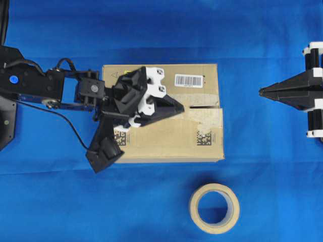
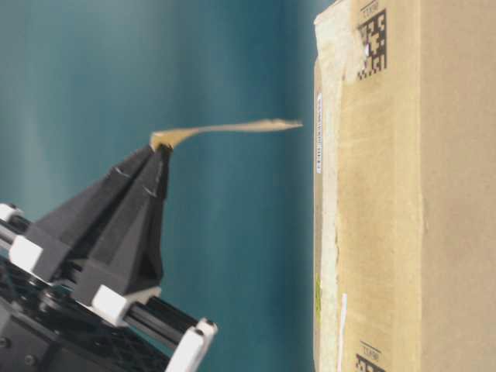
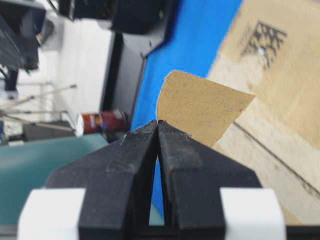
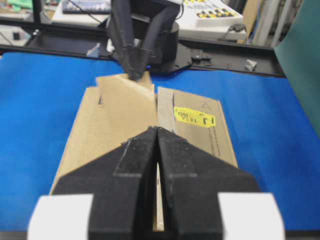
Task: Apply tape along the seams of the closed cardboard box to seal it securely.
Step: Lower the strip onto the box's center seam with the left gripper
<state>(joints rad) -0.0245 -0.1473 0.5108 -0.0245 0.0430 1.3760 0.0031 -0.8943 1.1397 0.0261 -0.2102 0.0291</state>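
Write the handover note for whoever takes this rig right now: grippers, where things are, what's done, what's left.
Left gripper: shut on the tape, held above the cardboard box.
Right gripper: shut, empty, parked off the box's right end.
Seam: dark slit visible, only pale old tape remains around it.
Tape roll: on the cloth in front of the box.
Done: piece in hand.
Left: lay it over the seam and press it down.

The cardboard box (image 4: 120, 120) bears a yellow sticker (image 4: 194, 117) with upside-down digits, seemingly "1434".

A blue-covered table (image 1: 50, 201) carries the cardboard box (image 1: 166, 141) and, near it, a beige tape roll (image 1: 214, 207).
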